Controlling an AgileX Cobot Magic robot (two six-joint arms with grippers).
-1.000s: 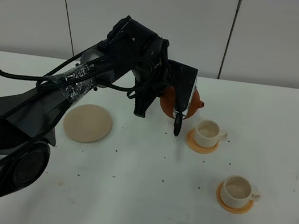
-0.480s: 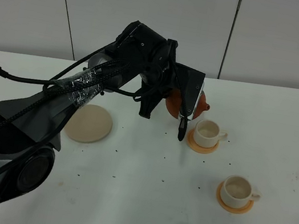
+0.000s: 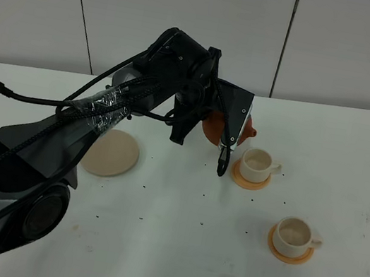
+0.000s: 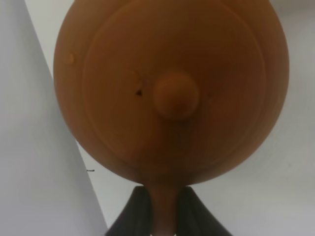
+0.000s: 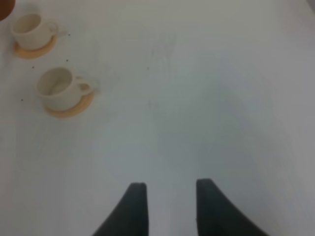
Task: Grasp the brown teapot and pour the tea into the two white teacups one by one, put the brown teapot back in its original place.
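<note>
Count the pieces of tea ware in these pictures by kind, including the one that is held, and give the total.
brown teapot: 1
white teacups: 2
orange coasters: 2
beige saucer: 1
Total: 6

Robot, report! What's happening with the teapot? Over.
Left gripper shut on brown teapot handle, held up beside back teacup. Right gripper open, empty. Nothing blocking.
</note>
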